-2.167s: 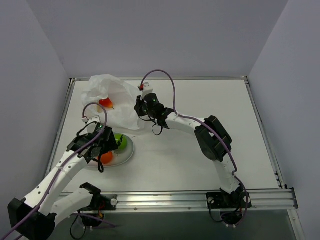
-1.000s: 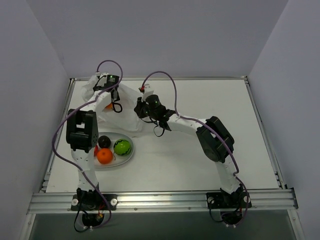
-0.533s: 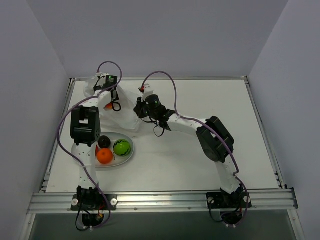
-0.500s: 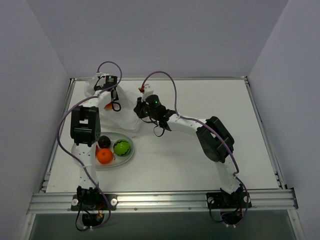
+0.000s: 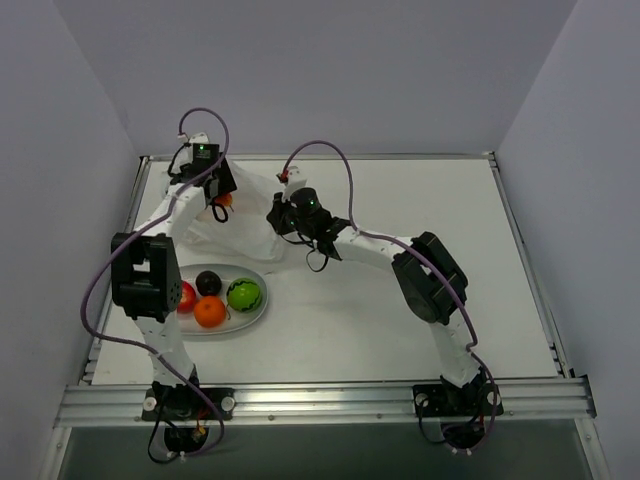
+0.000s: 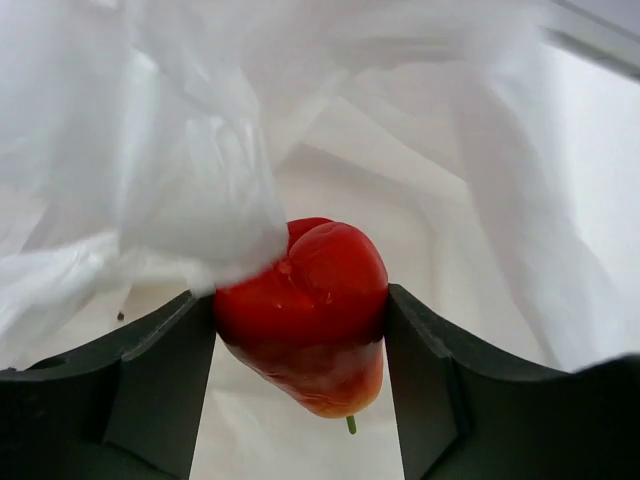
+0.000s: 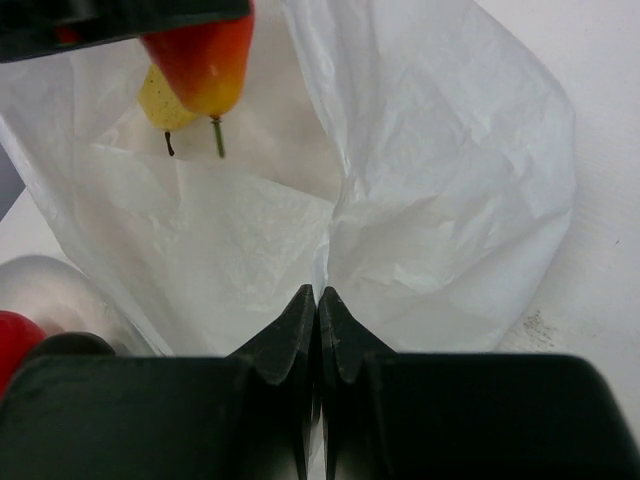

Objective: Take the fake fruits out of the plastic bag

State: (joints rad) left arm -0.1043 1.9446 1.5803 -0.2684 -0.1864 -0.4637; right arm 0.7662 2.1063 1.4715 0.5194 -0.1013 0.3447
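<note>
While the right gripper (image 7: 318,297) pinches the crinkly white plastic bag (image 7: 450,200), the left gripper (image 6: 300,335), clamping a glossy red-orange fruit (image 6: 322,285), should rise clear slowly.

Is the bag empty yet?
Not empty: a yellow fruit sits inside the bag, behind the red fruit clamped in the left end effector.

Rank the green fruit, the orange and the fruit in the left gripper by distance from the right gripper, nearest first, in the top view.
1. Red fruit, in the left gripper, left of the right gripper pinching the plastic bag.
2. Green fruit, plate's right end.
3. Orange, plate's near edge.
</note>
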